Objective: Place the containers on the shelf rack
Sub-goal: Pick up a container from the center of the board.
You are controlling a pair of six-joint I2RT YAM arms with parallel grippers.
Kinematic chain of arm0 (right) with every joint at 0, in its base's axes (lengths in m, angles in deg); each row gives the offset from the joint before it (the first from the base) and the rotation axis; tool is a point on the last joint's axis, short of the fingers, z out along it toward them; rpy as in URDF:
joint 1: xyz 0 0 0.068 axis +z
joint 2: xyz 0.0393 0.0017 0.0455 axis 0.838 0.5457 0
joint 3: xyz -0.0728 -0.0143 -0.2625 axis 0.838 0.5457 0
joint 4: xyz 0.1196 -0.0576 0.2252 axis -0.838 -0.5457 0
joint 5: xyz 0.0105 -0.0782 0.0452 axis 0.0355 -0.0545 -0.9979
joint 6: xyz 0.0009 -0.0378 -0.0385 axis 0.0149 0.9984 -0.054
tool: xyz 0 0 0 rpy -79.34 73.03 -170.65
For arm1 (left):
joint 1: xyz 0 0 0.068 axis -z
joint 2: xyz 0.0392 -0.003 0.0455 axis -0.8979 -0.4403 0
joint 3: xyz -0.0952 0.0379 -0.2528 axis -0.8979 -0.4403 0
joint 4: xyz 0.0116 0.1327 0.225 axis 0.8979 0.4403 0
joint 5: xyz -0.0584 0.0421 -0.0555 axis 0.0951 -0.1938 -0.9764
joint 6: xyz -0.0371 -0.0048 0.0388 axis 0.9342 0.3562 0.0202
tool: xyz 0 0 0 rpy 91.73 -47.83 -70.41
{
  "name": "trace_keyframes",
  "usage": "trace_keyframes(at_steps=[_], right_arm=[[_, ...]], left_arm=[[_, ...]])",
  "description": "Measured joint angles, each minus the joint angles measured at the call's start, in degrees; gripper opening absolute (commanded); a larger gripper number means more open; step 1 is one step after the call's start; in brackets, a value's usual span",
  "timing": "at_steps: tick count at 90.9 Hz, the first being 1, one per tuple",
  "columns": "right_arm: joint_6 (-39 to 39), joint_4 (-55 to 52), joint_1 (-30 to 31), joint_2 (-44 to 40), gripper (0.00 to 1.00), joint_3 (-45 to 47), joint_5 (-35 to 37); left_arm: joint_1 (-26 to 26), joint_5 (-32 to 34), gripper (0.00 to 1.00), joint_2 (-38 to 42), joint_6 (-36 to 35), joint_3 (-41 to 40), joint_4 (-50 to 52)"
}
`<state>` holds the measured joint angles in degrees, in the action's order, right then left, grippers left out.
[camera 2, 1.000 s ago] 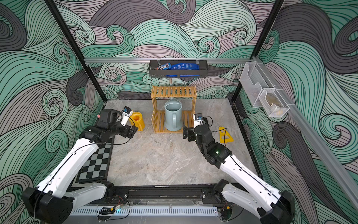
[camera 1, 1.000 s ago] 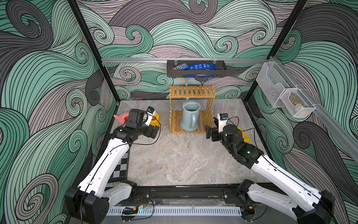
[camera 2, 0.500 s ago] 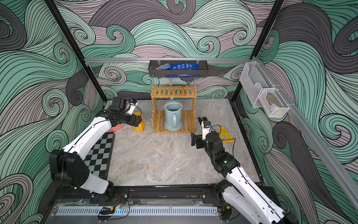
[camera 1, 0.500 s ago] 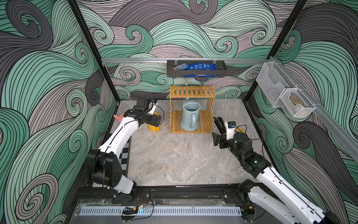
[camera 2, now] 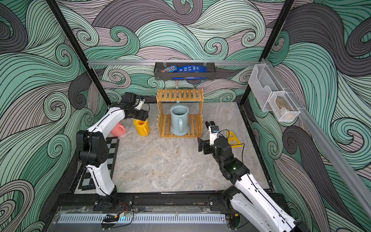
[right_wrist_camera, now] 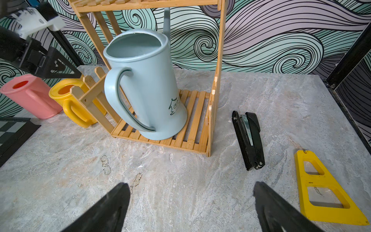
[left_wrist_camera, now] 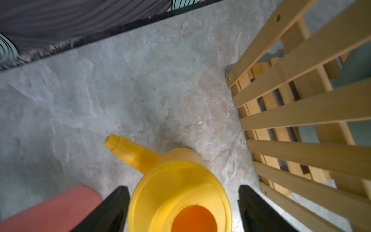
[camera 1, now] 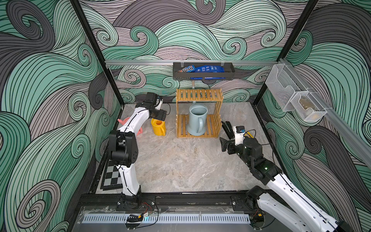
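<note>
While the right end effector hangs wide-jawed well away, the left end effector, jaws apart, straddles the upright yellow watering can on the surface just beside the shelf rack.

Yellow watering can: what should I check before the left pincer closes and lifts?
Left pincer straddling yellow plastic watering can: ok.
Jaws shut on it: not ok, open.
Can upright on the marble-look table: ok.
Pink plastic watering can clear of the fingers: cannot tell.
Golden wooden slatted rack lower tier free: not ok, pale blue watering can stands there.
Right pincer apart from rack: ok.
</note>
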<state>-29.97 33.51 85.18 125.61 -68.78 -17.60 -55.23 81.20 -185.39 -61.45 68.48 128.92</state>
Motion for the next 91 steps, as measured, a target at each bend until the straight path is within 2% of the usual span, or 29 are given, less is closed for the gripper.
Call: trace_keyframes(at_steps=[11,37,76,91], right_arm=[[0.1,0.0,0.0,-0.1,0.99,0.0,-0.2],[0.2,0.1,0.0,0.3,0.99,0.0,-1.5],[0.1,2.0,0.0,0.1,0.99,0.0,-8.3],[0.8,4.9,0.0,-0.8,0.99,1.3,-13.9]], left_arm=[[0.0,-0.7,0.71,-1.5,0.3,0.9,1.4],[-0.3,-2.6,0.71,-0.8,2.0,0.0,1.9],[-0.3,-12.4,0.71,13.4,5.6,-19.3,-5.4],[-0.3,-15.4,0.71,19.3,8.0,-26.1,-6.7]])
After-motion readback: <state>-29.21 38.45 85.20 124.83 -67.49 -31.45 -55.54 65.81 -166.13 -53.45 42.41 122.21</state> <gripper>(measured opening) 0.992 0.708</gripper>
